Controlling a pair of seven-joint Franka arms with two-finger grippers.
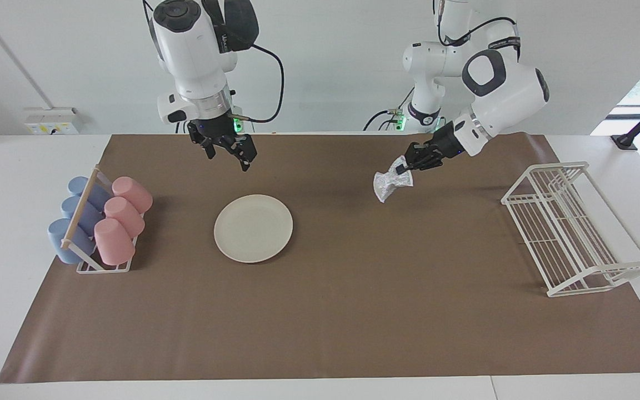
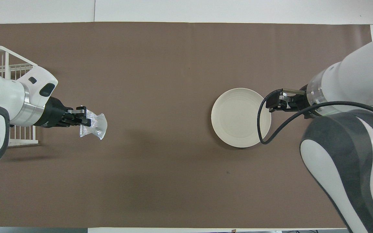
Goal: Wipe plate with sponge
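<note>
The brown mat (image 1: pixel 320 311) covered most of my table, and I took the plate (image 1: pixel 253 228) as my landmark on it. The white wire dish rack (image 1: pixel 570 228) stood well apart from the plate, at my left arm's end of the table. The cup rack (image 1: pixel 100 222), with its blue and pink cups (image 1: pixel 123 214) lying on their sides, sat near the plate, toward my right arm's end. The plate itself lay flat and bare on the mat. My right gripper (image 1: pixel 230 147) hung in the air over the mat just beside the plate's rim, holding nothing; its jaws were spread. My left gripper (image 1: pixel 409 165) was raised over the mat between plate and dish rack, its jaws pinching the sponge (image 1: pixel 388 185), which dangled well apart from the plate.
</note>
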